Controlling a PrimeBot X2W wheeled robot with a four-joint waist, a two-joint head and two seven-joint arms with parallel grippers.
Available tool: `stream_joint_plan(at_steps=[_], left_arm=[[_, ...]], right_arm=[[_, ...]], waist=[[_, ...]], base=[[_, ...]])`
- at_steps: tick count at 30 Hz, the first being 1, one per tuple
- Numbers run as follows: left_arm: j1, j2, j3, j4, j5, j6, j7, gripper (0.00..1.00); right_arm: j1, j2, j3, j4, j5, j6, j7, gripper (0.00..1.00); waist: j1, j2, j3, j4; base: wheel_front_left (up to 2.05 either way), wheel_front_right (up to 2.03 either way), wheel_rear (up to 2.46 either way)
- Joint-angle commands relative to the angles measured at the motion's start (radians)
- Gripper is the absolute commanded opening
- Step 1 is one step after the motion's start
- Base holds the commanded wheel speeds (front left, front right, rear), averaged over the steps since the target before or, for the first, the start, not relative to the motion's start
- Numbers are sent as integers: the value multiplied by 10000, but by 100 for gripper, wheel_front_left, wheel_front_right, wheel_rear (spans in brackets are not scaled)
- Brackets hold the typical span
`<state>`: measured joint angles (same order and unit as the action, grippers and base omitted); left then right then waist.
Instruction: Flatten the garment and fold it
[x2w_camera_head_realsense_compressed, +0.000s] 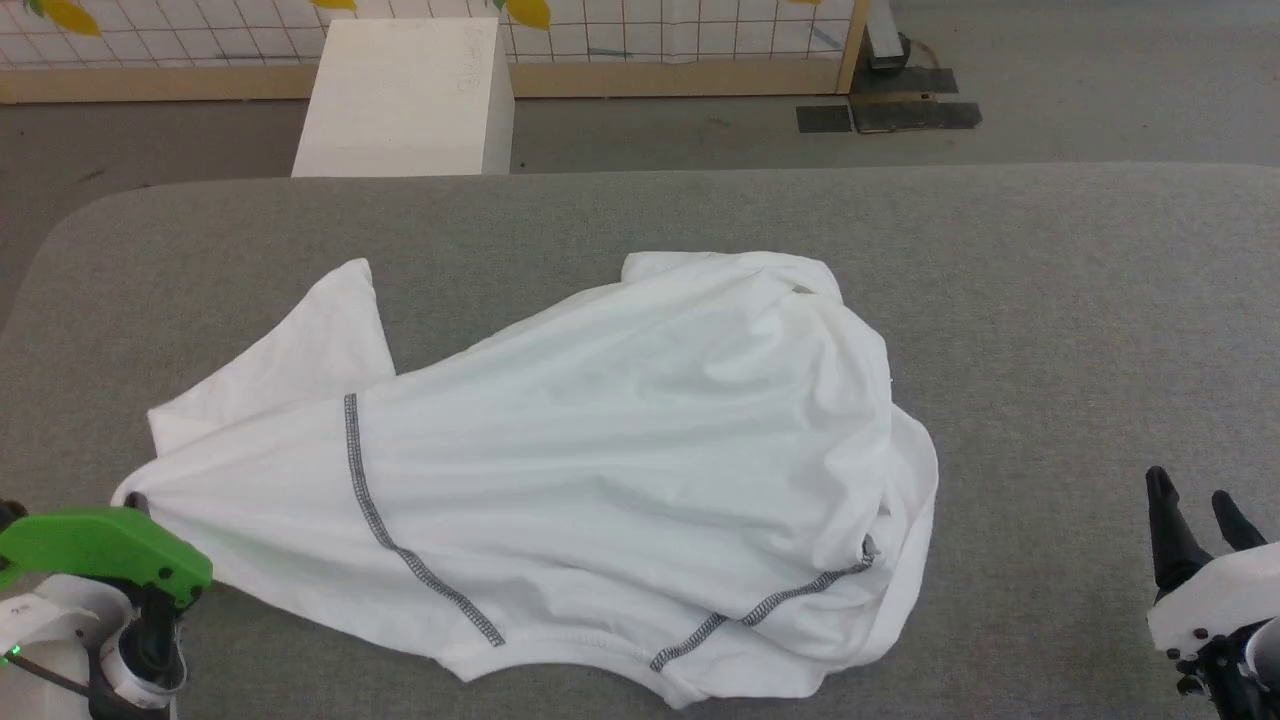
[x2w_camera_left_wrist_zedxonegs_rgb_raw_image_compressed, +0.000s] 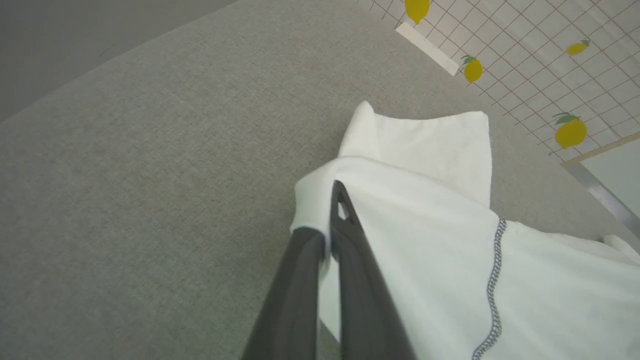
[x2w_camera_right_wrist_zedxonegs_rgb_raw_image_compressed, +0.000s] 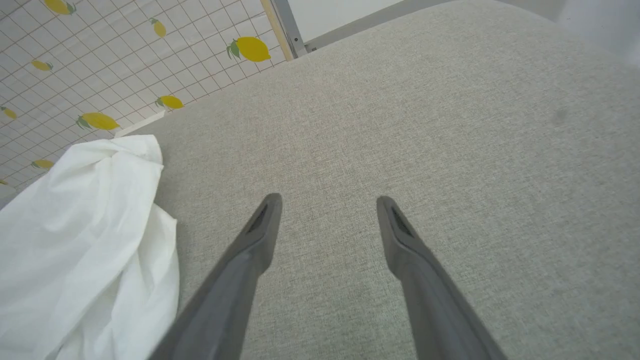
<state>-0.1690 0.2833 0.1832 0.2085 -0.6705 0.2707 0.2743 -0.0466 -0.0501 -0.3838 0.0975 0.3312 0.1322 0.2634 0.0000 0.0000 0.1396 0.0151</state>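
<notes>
Your left claw (x2w_camera_left_wrist_zedxonegs_rgb_raw_image_compressed: 324, 215) is clamping a garment (x2w_camera_head_realsense_compressed: 600, 450) corner on the grey surface (x2w_camera_head_realsense_compressed: 1050, 300); your right claw (x2w_camera_right_wrist_zedxonegs_rgb_raw_image_compressed: 328, 200) is hovering, spread apart.

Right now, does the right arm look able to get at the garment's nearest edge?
Probably yes. The right gripper is open and hangs over the bare grey table; nothing lies between it and the bunched right edge of the garment. The left gripper is shut on its opposite end, well clear.

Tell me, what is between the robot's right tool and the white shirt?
Just bare grey table, seen in the right wrist view between the open right tool and the shirt.
</notes>
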Motion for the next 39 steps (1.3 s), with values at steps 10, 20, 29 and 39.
stream_joint_plan(at_steps=[10, 20, 29, 39], left_arm=[[727, -469, 73, -1084, -236, -539, -1108, 100], [1584, -423, -996, -2222, 2306, -1412, -5021, 100], [1719, -1166, -1247, -1898, 2633, -1750, -5344, 100], [1582, -1499, -914, -1840, 2757, -2070, -5358, 100]], right_arm=[[-399, -1, 1087, -10, -386, -15, 247, 100], [-1697, -3, 2999, 803, -2543, -15, 3130, 100], [-2578, -351, 3750, 2334, -3689, -15, 4509, 100], [-3058, -708, 2491, 2603, -3045, -15, 3729, 0]], waist=[[0, 0, -2, 273], [0, 0, 113, 457], [0, 0, 309, 755], [0, 0, 300, 654]], base=[[0, 0, 0], [0, 0, 0], [0, 0, 0], [0, 0, 0]])
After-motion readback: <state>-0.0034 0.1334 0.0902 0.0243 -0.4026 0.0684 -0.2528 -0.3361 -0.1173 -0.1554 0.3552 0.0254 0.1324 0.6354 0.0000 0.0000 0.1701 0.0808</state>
